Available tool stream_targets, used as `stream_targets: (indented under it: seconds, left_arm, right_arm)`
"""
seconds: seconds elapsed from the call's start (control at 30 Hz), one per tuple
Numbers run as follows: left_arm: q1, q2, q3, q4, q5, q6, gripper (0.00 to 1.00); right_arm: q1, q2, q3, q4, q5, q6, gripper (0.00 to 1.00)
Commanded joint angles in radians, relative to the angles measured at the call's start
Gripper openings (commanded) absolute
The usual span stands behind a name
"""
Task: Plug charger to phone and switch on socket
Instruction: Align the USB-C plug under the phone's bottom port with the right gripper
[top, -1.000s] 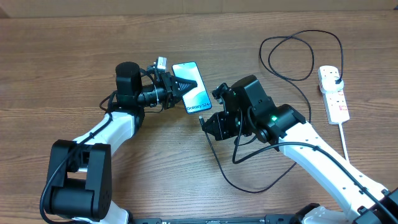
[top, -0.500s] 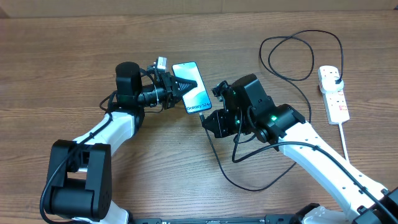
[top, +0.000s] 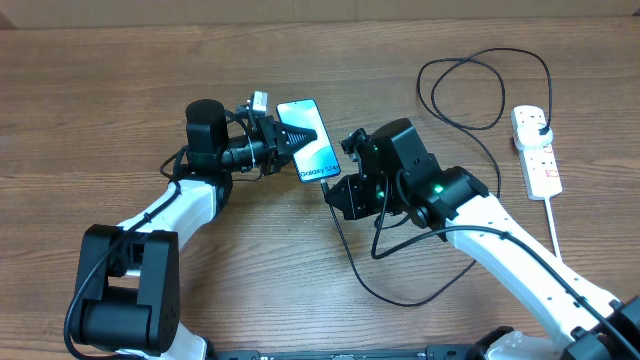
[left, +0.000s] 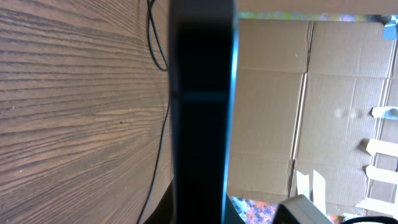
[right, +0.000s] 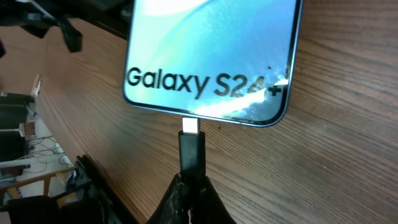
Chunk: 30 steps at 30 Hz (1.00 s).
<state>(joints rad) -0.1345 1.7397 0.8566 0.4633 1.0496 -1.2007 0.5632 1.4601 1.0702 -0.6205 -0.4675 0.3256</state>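
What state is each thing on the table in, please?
Slim black-edged phone, screen lit; left tool shut on its edge, holding it up.
Thin black charger cable, tip at phone's port, metal showing; right tool shut on it.
White power-strip socket, black plug in; on or off unclear.

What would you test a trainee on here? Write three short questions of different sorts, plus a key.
1. True or false: the right gripper is shut on the connector of the charger.
2. Where is the connector's metal tip? A) at the bottom edge of the phone; B) dangling free in the air; C) pressed on the middle of the screen.
3. Fill in: the phone's screen reads "Galaxy ___".
Key: 1 true; 2 A; 3 S24+.
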Motion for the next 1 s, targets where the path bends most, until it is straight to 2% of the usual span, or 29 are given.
stream_targets:
  seconds: [0.0, 0.97]
  left_arm:
    - [-0.005, -0.004, 0.012, 0.012, 0.017, 0.019, 0.04]
    - [-0.004, -0.004, 0.012, 0.012, 0.016, 0.035, 0.04]
  right_arm:
    - [-0.002, 0.033, -0.003, 0.006, -0.001, 0.015, 0.04]
    - [-0.002, -0.023, -0.003, 0.008, -0.019, 0.023, 0.04]
